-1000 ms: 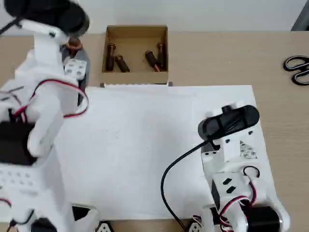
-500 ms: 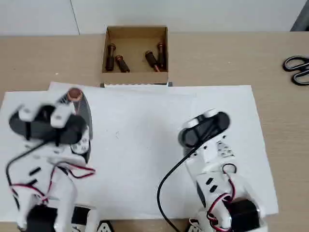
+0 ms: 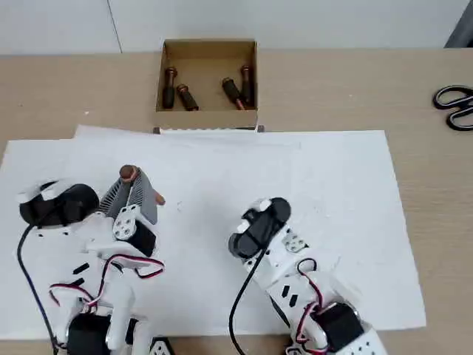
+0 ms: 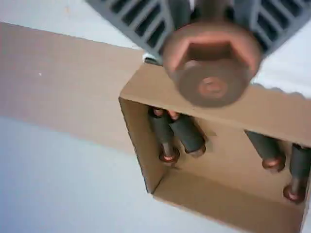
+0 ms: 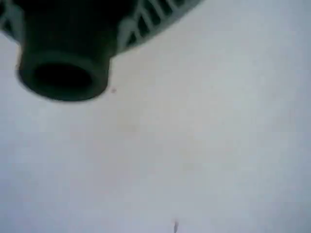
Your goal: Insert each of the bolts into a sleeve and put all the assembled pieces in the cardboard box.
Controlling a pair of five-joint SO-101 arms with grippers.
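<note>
- The left gripper has its jaws clamped on a copper bolt, with the hexagonal head facing its wrist camera. It hangs over the white paper, well short of the cardboard box. The head sticks out beyond the fingers, so a push along the shank during mating could slide the bolt back through the grip.
- The right gripper is closed around a black sleeve, open end facing outward, low over the paper. The two arms sit well apart, and bolt and sleeve do not appear to share an axis. If they meet at an angle, the bolt's tip would likely catch the sleeve's rim and jam, or twist one part loose.
- The bolt's far end is not clearly visible, so I cannot tell how much shank is free to enter. With too little, the fingers may strike the sleeve before the bolt seats.
- Both parts are round. A dropped one would probably roll across the paper, perhaps onto the bare table.
- The box holds four assembled pieces, lying in two pairs with a gap between them. A release from too high or too near a wall could bounce the next piece off the rim, and a low approach could knock the light box askew.
</note>
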